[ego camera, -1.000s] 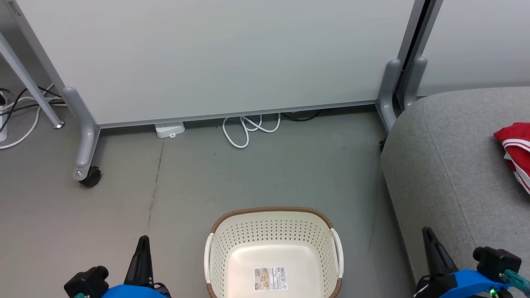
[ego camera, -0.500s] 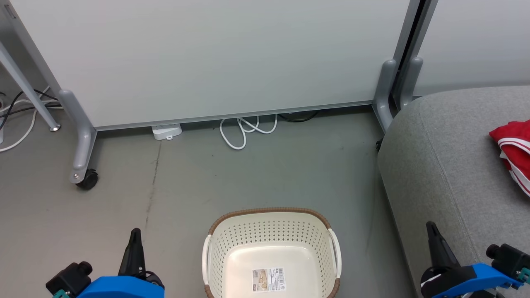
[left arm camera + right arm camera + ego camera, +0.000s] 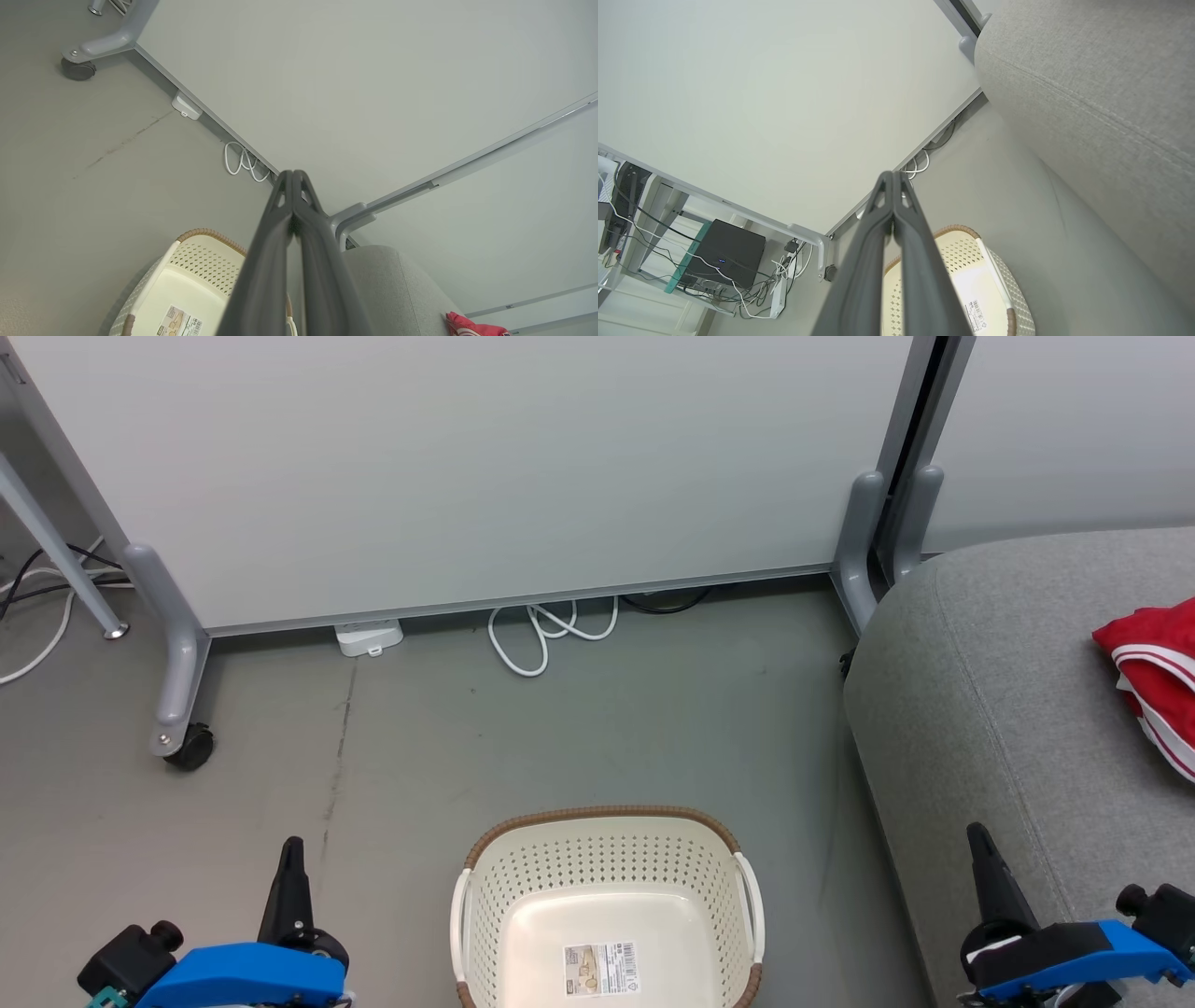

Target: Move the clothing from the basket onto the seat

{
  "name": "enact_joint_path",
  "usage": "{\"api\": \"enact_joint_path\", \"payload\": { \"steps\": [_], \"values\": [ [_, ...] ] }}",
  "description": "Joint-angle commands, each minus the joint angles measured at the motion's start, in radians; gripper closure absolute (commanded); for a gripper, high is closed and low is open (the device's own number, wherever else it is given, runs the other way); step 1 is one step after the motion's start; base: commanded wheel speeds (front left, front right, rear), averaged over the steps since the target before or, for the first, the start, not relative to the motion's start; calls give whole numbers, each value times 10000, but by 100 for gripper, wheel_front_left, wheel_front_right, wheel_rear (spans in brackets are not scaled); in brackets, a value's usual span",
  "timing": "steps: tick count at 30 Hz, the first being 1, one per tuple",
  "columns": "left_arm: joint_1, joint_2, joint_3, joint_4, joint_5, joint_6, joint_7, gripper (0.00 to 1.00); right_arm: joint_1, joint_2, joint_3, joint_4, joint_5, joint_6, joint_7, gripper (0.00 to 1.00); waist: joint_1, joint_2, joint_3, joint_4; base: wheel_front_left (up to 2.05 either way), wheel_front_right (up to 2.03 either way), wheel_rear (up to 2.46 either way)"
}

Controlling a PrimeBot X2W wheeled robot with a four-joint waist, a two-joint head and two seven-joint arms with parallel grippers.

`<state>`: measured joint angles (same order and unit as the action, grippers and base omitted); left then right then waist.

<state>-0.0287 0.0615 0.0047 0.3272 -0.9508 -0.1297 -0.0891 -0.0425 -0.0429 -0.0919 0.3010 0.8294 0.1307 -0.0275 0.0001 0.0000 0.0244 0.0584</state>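
The cream basket [image 3: 607, 845] with its brown rim stands on the floor at the bottom centre, holding no garment, its barcode sticker bare. A red garment [image 3: 1153, 667] with white stripes lies on the grey seat [image 3: 990, 709] at the right edge; its tip [image 3: 472, 326] peeks into the left wrist view. My left gripper [image 3: 293, 847] hangs shut to the left of the basket. My right gripper [image 3: 977, 833] is shut too, over the seat's front edge. Both pairs of fingers [image 3: 293, 186] [image 3: 891, 179] press together with nothing between them. The basket [image 3: 971, 261] also sits below the right fingers.
A white partition panel [image 3: 485, 467] on grey wheeled legs [image 3: 177, 691] stands behind the basket. White cable loops [image 3: 551, 630] and a small white box [image 3: 369, 637] lie at its base. Bare grey floor [image 3: 560, 728] stretches between panel and basket. A desk with a black box [image 3: 724, 252] and cables stands beyond.
The whole head view has shifted a little left, so the camera moved. Both grippers sit slightly higher and further out in the picture. The basket and garment stay put.
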Motion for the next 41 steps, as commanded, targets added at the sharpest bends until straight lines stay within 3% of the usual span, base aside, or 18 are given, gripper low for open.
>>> {"api": "enact_joint_path", "payload": {
  "steps": [1, 41],
  "values": [
    [-294, 82, 76, -163, -310, -6, 69, 100, -269, -61, -35, -161, 371, 0, 48, 100, -1, 0, -4, -11, 0, 0, 0],
    [-626, 87, 546, -578, -4143, -12, 1117, 100, -541, -86, -152, -420, 4754, 1, 871, 100, -1, 0, -109, -299, 0, 0, 0]
  ]
}}
